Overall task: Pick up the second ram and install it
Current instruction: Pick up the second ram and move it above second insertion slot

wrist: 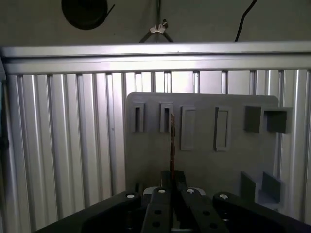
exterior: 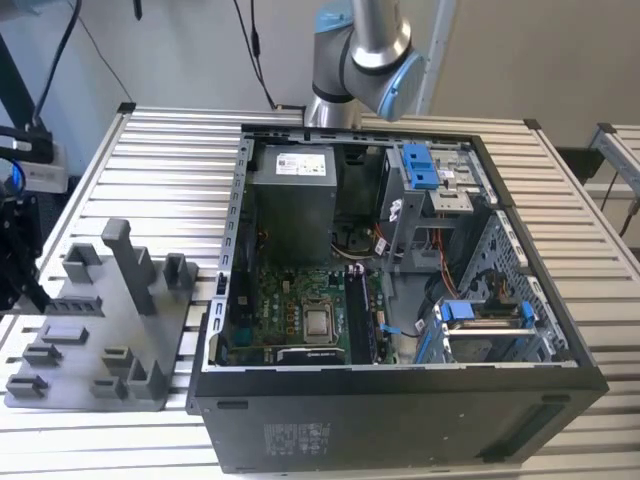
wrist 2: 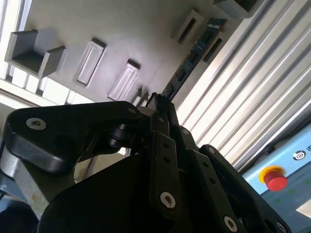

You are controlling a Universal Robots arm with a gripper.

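At the exterior view's left, a grey fixture [exterior: 175, 335] is laid on the ribbed table [exterior: 160, 170], and an open computer case [exterior: 400, 420] is set to its right. In the first wrist view, the second ram [wrist: 171, 141] is seen edge-on, clenched in the hand [wrist: 171, 175], with the fixture's slots behind it.

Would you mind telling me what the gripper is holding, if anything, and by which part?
The gripper holds the second ram by one end; the rest juts out over the grey fixture.
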